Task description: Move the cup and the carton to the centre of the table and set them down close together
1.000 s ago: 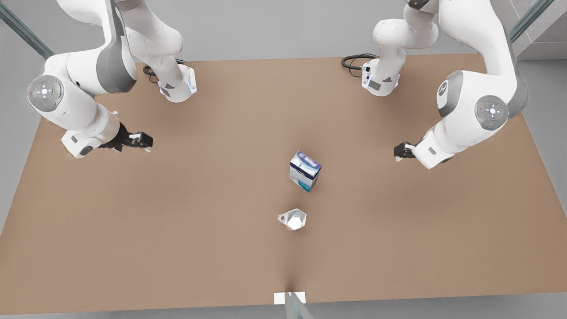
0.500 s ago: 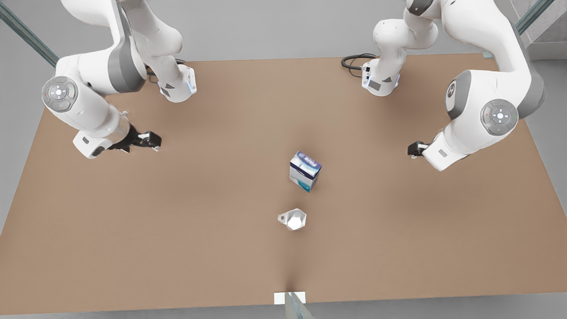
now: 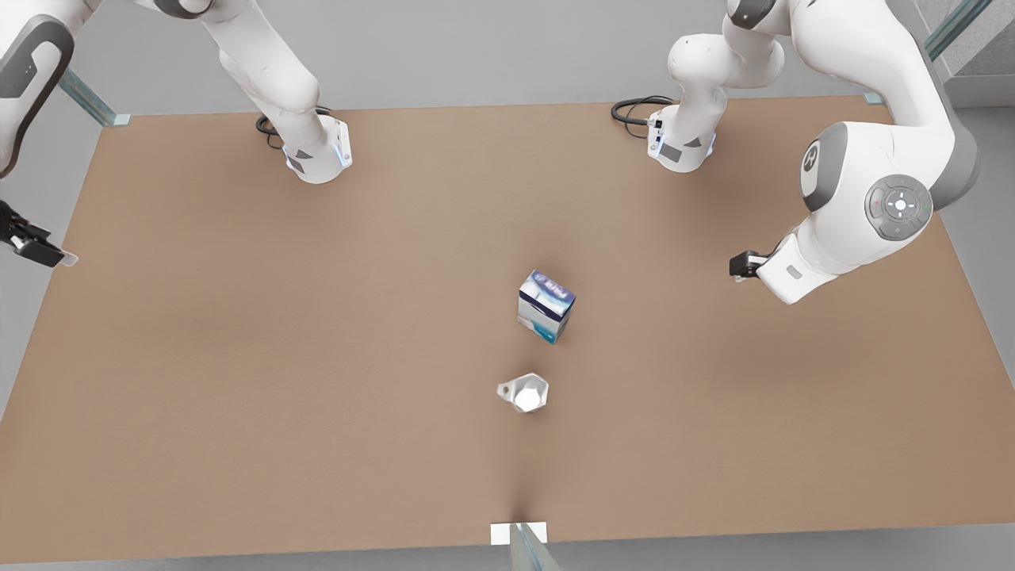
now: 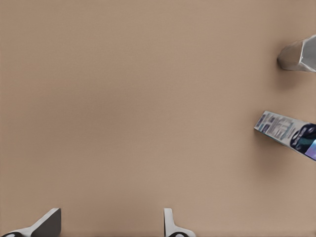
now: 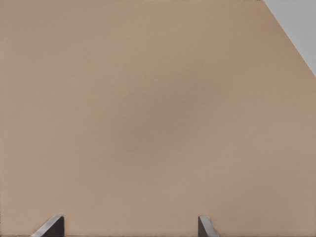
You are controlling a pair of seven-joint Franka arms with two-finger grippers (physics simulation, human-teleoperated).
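Observation:
The carton (image 3: 546, 305), white and teal with a dark blue panel, stands near the middle of the light brown table (image 3: 317, 357). The pale faceted cup (image 3: 525, 392) stands just in front of it, a short gap apart, handle toward the front view's left. My left gripper (image 3: 737, 266) hovers at the front view's right, well away from both. In its wrist view its fingers (image 4: 49, 224) are apart and hold nothing, with the carton (image 4: 286, 129) and cup (image 4: 298, 55) far off. My right gripper (image 3: 40, 246) is at the table's edge on the front view's left, open (image 5: 131, 224).
Both arm bases (image 3: 315, 155) (image 3: 682, 143) sit at the far edge, with a black cable (image 3: 634, 107) beside each. A white tab (image 3: 519, 533) marks the near edge. Grey floor (image 5: 298, 24) shows past the table corner in the right wrist view.
The right arm has swung far out toward the front view's left, from over the table to its edge. The left gripper drifted slightly outward. Cup and carton have not moved.

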